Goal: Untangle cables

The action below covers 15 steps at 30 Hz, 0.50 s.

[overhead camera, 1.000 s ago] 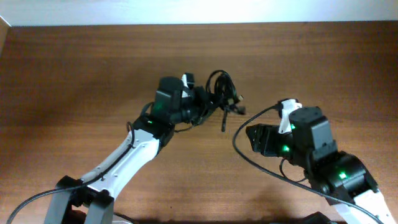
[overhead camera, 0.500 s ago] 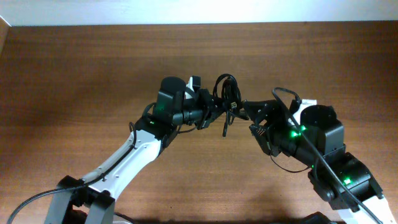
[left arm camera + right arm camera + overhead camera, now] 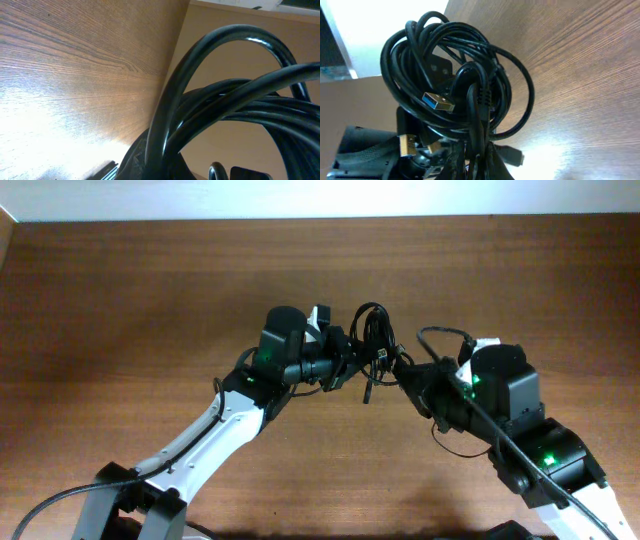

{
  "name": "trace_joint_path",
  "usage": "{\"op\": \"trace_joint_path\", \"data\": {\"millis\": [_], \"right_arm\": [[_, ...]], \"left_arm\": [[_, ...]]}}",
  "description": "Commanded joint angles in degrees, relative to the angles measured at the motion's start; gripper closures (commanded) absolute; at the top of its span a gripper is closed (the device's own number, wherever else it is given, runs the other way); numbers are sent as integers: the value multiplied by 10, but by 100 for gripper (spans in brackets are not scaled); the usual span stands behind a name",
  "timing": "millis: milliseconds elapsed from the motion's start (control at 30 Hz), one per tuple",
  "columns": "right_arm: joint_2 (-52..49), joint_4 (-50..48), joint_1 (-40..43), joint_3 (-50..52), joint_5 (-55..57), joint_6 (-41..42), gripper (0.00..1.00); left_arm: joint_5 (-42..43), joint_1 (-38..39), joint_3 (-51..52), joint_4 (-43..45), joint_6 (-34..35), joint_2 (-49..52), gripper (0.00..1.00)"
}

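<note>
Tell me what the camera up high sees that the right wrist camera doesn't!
Only the overhead view shows both arms, with the left gripper and right gripper on opposite sides of the cables. Only the right wrist view shows the plugs up close: a blue plug and a gold plug. Both show the same black tangle and the wooden table.

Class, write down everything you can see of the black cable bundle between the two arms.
The cable bundle is a tangle of thin, glossy black cords looped into a loose coil, apparently held off the wooden table. The right wrist view shows a metal USB plug with a blue insert mid-coil and a gold-coloured plug lower down. The left tool and right tool grip it from opposite sides.
</note>
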State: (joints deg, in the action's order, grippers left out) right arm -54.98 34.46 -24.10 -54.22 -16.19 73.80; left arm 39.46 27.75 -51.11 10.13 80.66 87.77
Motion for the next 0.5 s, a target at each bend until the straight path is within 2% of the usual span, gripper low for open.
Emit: {"op": "trace_joint_path", "data": {"millis": [0, 100, 200, 300, 367, 400, 467], "right_arm": [[1, -2, -3, -7, 31, -88, 96], [-11, 1, -3, -7, 31, -195, 92], [-46, 31, -3, -7, 31, -240, 92], [-68, 64, -2, -8, 70, -240, 91], [-66, 68, -2, -8, 70, -241, 87], [-64, 78, -2, -8, 70, -241, 81], [-62, 95, -2, -8, 70, -260, 56]], "left_arm": [[20, 3, -3, 1, -3, 2, 100], [29, 3, -3, 1, -4, 2, 100], [71, 3, -3, 27, -41, 2, 100], [106, 3, -3, 40, -120, 2, 100], [107, 3, -3, 40, -131, 2, 100], [107, 3, -3, 40, -136, 2, 100], [107, -2, -3, 42, -150, 2, 100]]}}
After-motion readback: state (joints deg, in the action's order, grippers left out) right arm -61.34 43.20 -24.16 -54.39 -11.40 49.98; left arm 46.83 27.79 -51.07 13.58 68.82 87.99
